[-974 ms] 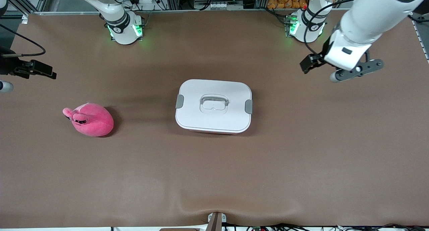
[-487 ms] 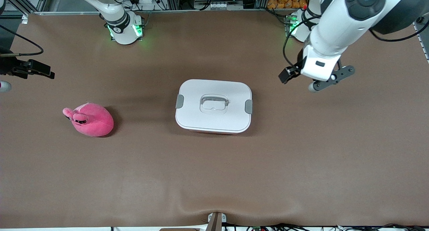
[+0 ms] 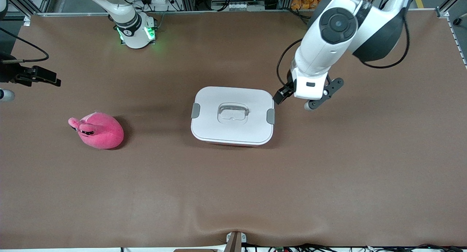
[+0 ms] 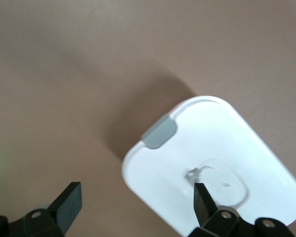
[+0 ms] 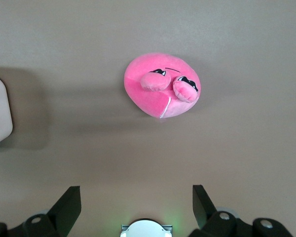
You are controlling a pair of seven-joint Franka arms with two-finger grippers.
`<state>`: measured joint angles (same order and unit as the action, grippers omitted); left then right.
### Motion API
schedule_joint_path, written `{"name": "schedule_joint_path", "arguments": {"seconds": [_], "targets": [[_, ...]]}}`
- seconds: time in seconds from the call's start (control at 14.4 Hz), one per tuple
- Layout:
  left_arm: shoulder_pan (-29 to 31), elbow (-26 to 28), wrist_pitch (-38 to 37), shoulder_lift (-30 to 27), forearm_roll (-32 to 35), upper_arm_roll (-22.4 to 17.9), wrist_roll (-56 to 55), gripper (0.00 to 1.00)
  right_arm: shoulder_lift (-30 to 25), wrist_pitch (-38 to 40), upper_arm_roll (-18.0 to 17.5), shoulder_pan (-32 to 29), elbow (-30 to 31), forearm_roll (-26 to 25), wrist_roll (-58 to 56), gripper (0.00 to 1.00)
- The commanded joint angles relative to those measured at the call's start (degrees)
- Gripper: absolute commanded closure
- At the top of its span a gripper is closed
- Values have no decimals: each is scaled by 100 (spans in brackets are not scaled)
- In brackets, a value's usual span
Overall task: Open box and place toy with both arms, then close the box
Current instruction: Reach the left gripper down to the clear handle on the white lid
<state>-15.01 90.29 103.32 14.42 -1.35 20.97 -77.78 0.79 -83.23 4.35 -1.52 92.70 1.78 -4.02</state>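
The left tool point(image 4: 133, 210) is swinging in from the left arm's end of the worktop point(image 3: 233, 193) and is now hanging just beside the box point(image 3: 232, 115), over the bare worktop next to the grey clip point(image 3: 270, 115) at that end. Its fingers are standing wide apart and holding nothing. In the left wrist view one fingertip is showing against the lid point(image 4: 222, 168) and the other against the brown worktop, so the tool is straddling the lid's edge rather than the clip. Judging from this, the opening step is only starting: the lid is still on, both clips are down, and the next move probably calls for lining up on the clip or the handle point(image 3: 233, 111).

The right tool point(image 5: 133, 210) is waiting high at the right arm's end, fingers spread and empty, looking down on the toy point(image 3: 97, 130).

The box is sitting mid-worktop, a rounded rectangle with a smooth, hard white lid, matte grey clips at its two short ends and a recessed clear handle in the middle. The toy is lying well apart from it, toward the right arm's end, a soft hot-pink plush blob with stubby ears and dark eyes. The worktop is covered in a brown, slightly rippled mat
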Motion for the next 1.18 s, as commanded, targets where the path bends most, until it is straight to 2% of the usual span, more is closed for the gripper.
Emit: {"name": "schedule_joint_path", "arguments": {"seconds": [0.0,0.28,0.63,0.83,1.11], "targets": [[-221,-64,468,192,73,-6,-893,0,8,-26,-48,-59,20,-29,-72,0],[-529,-90,1004,482,346,-6,-2133,0,0,-35,-48,-68,169,-29,-72,0],[-1074,-178,1436,1088,1074,-6,-3636,0,227,-342,-48,-165,222,-29,-290,0],[-1347,-415,1489,1448,1417,-23,-4576,0,570,-562,-48,-323,231,-20,-1623,0],[-1698,-424,1586,1712,1840,-49,-5483,0,895,-948,-48,-297,231,-11,-3346,0]]}}
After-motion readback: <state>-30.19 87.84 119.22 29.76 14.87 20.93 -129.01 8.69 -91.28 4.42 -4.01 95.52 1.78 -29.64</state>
